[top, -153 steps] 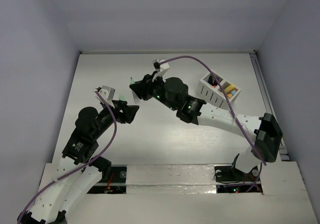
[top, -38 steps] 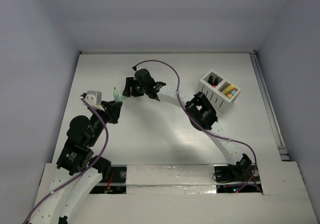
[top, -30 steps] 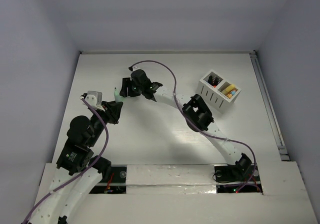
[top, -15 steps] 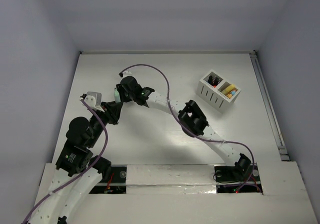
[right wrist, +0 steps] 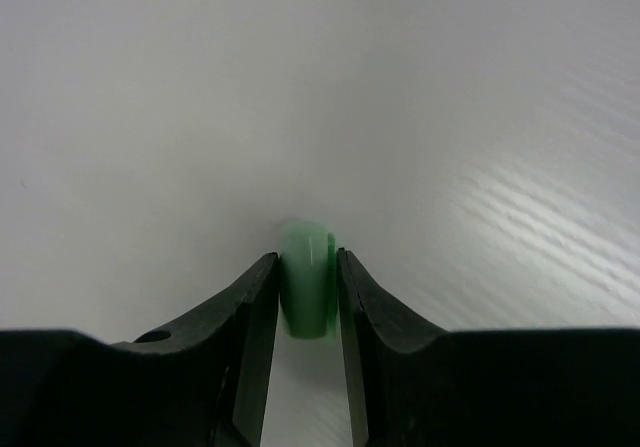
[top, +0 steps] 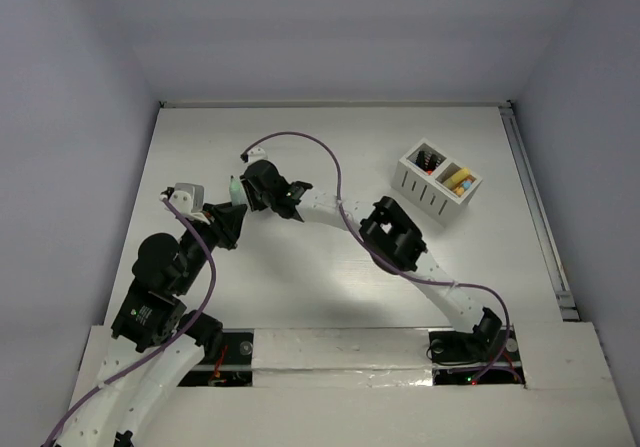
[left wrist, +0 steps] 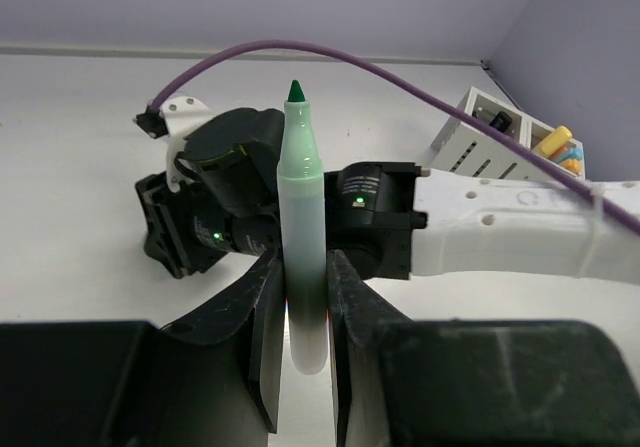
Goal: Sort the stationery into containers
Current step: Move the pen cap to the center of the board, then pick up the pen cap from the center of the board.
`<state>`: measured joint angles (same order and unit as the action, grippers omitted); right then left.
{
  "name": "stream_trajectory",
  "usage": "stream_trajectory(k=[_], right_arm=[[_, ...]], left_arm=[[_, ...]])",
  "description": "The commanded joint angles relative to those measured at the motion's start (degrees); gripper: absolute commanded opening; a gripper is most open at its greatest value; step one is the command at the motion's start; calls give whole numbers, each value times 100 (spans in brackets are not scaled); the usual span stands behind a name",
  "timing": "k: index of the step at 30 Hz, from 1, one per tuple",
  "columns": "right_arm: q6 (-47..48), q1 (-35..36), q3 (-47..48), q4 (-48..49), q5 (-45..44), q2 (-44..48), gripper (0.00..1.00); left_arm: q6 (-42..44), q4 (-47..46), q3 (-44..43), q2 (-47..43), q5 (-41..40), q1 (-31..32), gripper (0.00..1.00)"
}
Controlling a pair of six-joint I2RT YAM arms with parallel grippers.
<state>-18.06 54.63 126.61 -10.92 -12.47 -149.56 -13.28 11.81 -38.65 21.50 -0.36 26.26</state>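
Clearly only one marker [left wrist: 302, 197] is out on this side of the tabletop [top: 200, 137], and it does not touch the surface. It is a pale mint marker with a dark green tip and no cap. The left fingers [left wrist: 262, 317] are pressed tight on its lower body, one on each side, so it stands upright with the tip pointing up.

The right arm [left wrist: 500, 232] reaches across from the right, and its black wrist sits just behind the marker in the left wrist view. From above, the two arms meet at the left middle of the tabletop. The right fingers [right wrist: 250, 317] are drawn in narrow around one green piece [right wrist: 306, 285] with a rounded end, and are still closing on it. The piece is blurred, so I cannot tell whether it is part of the marker or a separate cap.

One white box [top: 425, 189] with slotted sides stands on the far right, well apart from both sets of fingers. Two of its compartments show things inside. One holds black pieces, too small to count. The other holds a yellow piece [left wrist: 557, 137] and a light blue piece [left wrist: 572, 154] side by side. One purple cable [left wrist: 400, 82] arcs over the right arm.
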Motion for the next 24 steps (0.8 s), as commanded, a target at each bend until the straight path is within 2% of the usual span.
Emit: stream_trajectory(k=[1,7,11,16,18,19,22,24], right_arm=[[373,21,-1197,-368,-256,531,36],[497,21,-3471,300,-300,1850,34],[392,-32,-4361,538,-274,2413,34],[409,-84,-4584,354,-19,2721,32],[479,-84,-4513,231,16,2756,25],[479,-84,-4487,187,34,2765,15],[348,-198,-4522,160,52,2879,5],[216,-251,-4662,422,130,3167,3]], left_arm=[[62,-294,-204,-14,177,28,0],[45,-311,-186,30,229,28,0],[36,-329,-178,100,282,28,0],[27,-338,-178,153,317,28,0],[18,-346,-178,171,326,28,0],[18,-346,-160,171,335,28,0],[18,-355,-160,188,387,28,0],[10,-355,-134,206,484,28,0]])
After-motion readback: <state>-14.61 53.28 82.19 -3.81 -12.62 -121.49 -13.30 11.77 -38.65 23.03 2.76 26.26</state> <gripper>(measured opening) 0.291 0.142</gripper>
